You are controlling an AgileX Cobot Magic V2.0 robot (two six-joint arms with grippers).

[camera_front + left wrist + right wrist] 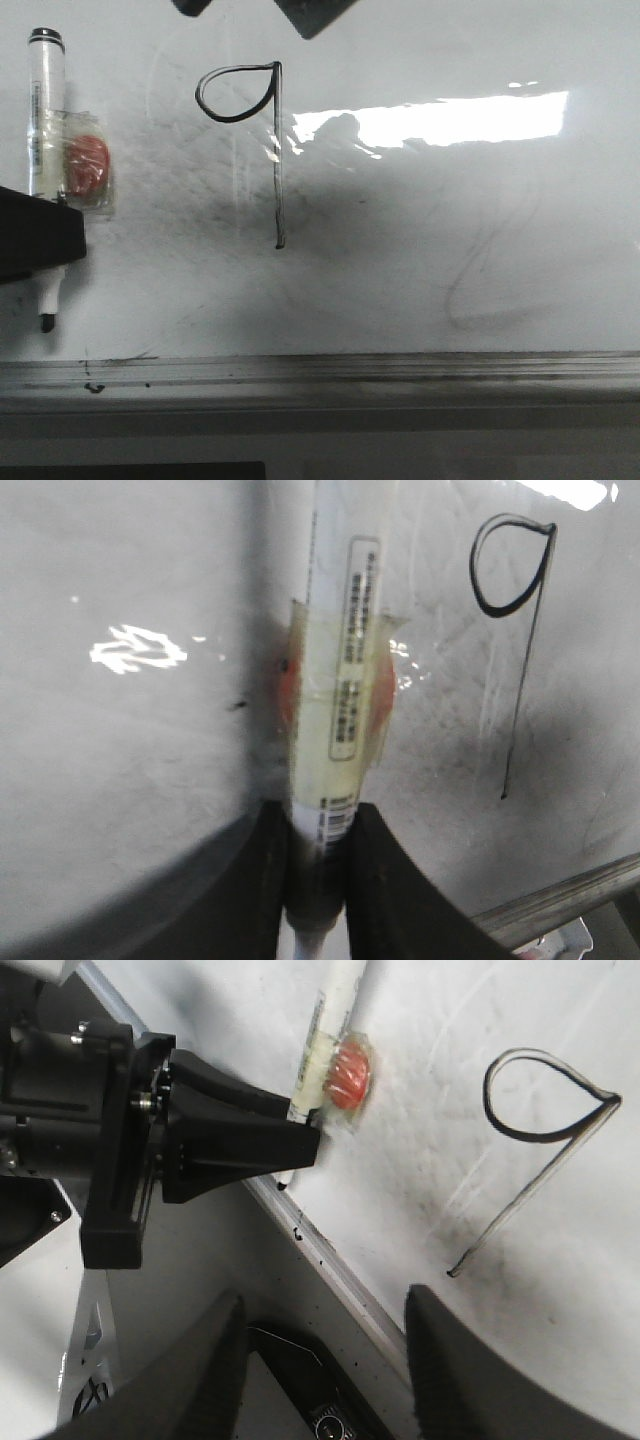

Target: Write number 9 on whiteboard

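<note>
The number 9 (276, 150) is drawn in thin black line on the whiteboard (420, 220), a teardrop loop joined to a long straight stem. It also shows in the left wrist view (520, 610) and the right wrist view (540, 1160). My left gripper (48, 238) is at the board's left, shut on a white marker (44, 110) wrapped in tape with an orange-red patch (86, 165). Its black tip (46, 322) points toward the ledge, well left of the 9. The left wrist view shows the jaws closed on the marker (345, 680). My right gripper (325, 1300) is open and empty, at the top edge of the front view, above the 9.
A grey metal ledge (320, 378) runs along the board's near edge, with black specks at its left. A faint grey erased squiggle (490, 280) lies right of the 9. Bright glare (450, 118) crosses the board. Dark arm parts (310, 15) poke in at the top edge.
</note>
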